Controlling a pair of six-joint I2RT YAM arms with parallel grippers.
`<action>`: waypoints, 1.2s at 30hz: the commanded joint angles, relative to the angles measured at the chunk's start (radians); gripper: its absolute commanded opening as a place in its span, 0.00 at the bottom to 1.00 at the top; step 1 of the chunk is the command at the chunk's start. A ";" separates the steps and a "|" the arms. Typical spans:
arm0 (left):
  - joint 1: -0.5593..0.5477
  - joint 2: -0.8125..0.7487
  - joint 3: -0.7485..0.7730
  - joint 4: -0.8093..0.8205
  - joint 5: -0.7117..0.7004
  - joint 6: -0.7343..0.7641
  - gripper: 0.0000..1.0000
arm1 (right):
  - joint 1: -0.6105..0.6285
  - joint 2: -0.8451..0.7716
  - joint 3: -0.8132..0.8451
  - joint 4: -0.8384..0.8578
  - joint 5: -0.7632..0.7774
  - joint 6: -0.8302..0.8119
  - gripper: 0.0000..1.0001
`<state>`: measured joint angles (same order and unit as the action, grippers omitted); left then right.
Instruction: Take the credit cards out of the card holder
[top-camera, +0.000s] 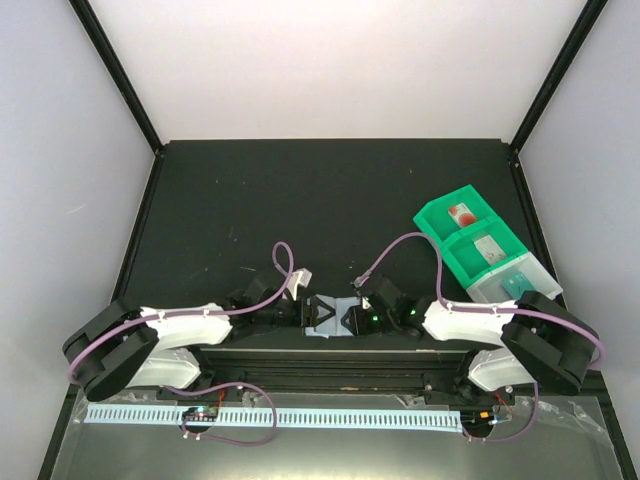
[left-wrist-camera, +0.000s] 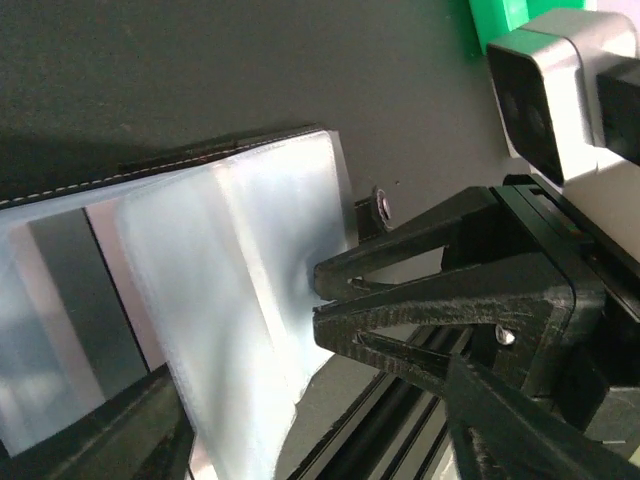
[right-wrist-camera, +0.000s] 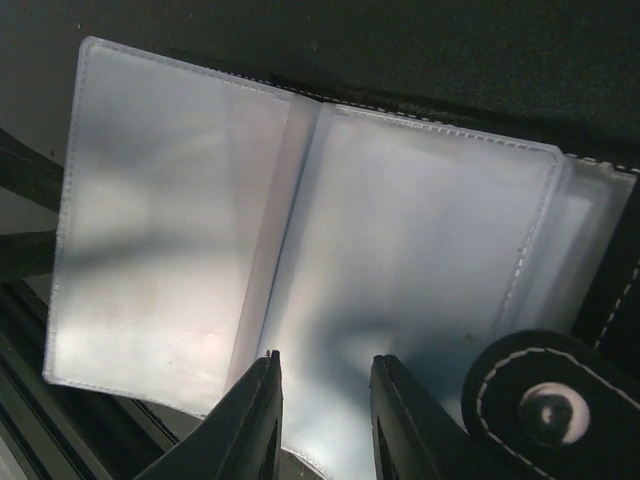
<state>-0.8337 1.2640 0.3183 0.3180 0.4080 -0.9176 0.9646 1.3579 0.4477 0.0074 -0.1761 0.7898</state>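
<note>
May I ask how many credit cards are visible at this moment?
3 credit cards, all in the green tray: one in the far compartment, one in the middle, one in the nearest. Others may be hidden inside the card holder.

Lab test booth: white walls (top-camera: 330, 60), black-framed table (top-camera: 300, 190).

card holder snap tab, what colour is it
Black with pale stitching and a silver snap, on the card holder; right wrist view shows it best.

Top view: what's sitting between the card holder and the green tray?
Only the right gripper and its arm; behind them bare black table separates card holder from green tray.
</note>
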 joint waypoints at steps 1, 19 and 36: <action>-0.011 0.009 0.018 0.067 0.036 -0.013 0.60 | 0.008 0.025 -0.011 0.002 0.011 0.001 0.28; -0.048 0.075 0.070 0.098 0.045 -0.029 0.24 | 0.009 0.009 -0.040 0.029 0.023 0.005 0.25; -0.068 0.113 0.096 0.106 0.059 -0.026 0.32 | 0.007 -0.045 -0.043 -0.009 0.055 0.006 0.25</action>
<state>-0.8948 1.3804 0.3847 0.4152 0.4610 -0.9539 0.9646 1.3506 0.4217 0.0532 -0.1696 0.7918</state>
